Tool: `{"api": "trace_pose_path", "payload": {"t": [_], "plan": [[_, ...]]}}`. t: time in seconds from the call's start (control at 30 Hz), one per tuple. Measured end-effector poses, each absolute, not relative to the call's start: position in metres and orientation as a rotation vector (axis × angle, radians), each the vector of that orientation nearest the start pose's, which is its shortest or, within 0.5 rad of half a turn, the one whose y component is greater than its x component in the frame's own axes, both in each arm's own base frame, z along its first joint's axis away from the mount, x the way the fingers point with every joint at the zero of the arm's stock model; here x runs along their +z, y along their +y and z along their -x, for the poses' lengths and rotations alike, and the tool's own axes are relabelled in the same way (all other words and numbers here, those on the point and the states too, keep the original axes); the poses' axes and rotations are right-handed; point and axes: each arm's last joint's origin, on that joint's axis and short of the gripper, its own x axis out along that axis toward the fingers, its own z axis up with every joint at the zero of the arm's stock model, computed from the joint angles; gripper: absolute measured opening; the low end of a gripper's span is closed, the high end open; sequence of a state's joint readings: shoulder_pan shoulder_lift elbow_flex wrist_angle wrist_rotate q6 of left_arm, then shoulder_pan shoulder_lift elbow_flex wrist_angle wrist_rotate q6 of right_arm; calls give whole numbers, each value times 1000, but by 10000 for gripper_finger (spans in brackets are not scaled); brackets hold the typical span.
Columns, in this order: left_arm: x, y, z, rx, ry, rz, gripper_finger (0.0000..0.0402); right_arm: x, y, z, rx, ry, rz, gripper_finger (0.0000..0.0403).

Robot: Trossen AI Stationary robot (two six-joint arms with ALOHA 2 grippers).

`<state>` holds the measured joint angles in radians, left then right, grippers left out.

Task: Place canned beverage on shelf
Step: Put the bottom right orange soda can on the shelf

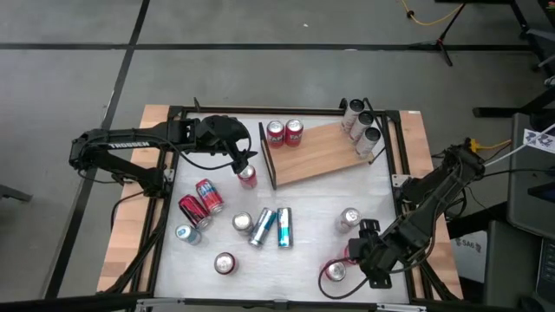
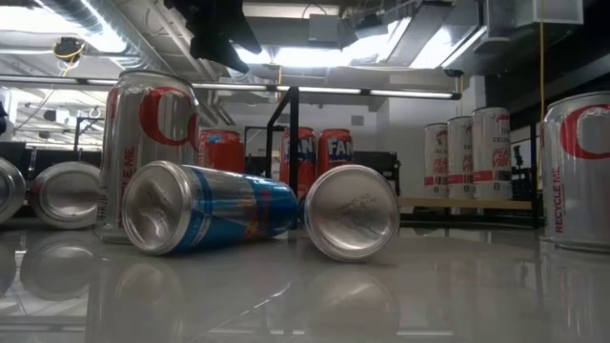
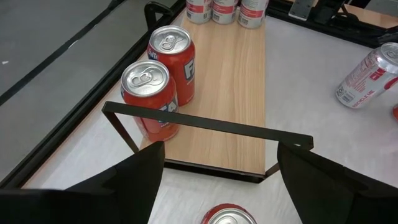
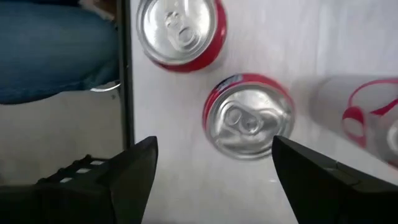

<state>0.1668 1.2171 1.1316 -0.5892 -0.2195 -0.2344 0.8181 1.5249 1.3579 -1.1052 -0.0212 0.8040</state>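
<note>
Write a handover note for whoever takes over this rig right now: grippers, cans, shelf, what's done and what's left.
Left gripper: open, above an upright red can just outside the shelf's railed end; not holding it.
Right gripper: open, over a red-rimmed can near the table's front right corner.
Done: two red cans and three white cans stand on the shelf.
Left: shelve the left arm's can, then the loose cans scattered across the table, some lying down.

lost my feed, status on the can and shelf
left gripper above red can, just short of shelf rail. right gripper open over a table can. two orange cans stand behind rail.
</note>
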Motion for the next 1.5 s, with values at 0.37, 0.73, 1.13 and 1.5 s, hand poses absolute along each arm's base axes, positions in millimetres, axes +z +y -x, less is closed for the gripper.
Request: {"api": "trace_pose_path", "payload": {"t": [0.37,0.73,1.13,1.5], "plan": [[330,48,-248,449,633,204,302,293,209,-195,170,1381,-145,305],[330,48,-248,449,634,205,302,291,203,-194,83,1355,-68,305],[330,48,-248,446,634,207,302,274,206,-193,96,1353,-66,305],[330,48,-248,446,634,209,302,268,207,-194,108,1336,-52,305]]}}
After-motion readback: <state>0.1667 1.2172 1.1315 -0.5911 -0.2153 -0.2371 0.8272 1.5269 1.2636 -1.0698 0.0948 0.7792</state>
